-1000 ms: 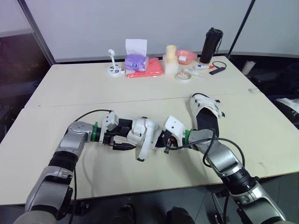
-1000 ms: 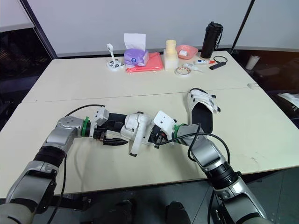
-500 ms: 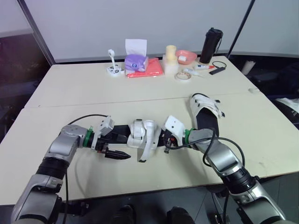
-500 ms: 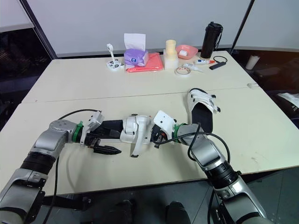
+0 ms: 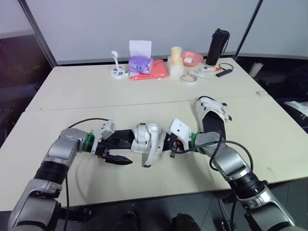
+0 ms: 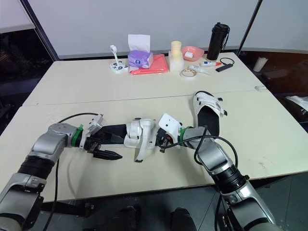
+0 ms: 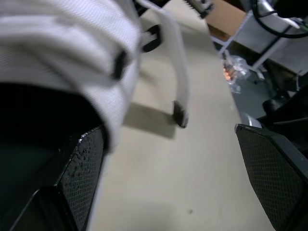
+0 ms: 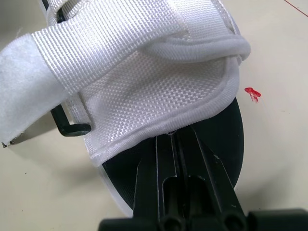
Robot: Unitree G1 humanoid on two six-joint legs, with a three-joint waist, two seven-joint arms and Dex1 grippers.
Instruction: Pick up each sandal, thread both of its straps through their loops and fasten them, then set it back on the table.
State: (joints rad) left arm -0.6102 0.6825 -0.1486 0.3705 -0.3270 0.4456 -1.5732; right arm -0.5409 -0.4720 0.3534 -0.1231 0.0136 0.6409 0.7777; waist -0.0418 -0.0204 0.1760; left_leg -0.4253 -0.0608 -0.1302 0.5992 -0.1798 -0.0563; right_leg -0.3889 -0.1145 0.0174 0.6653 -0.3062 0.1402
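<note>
Right wrist view, ribbed white webbing sandal [image 8: 159, 91]

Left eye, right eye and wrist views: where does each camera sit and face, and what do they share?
Left eye view: head, forward and down over the table; both arms, left claw and right claw at the near sandal.
Right eye view: head too, same scene.
Left wrist view: along the open left claw toward a loose strap.
Right wrist view: along the shut right claw onto the sandal's white upper.
Shared: that sandal.
</note>
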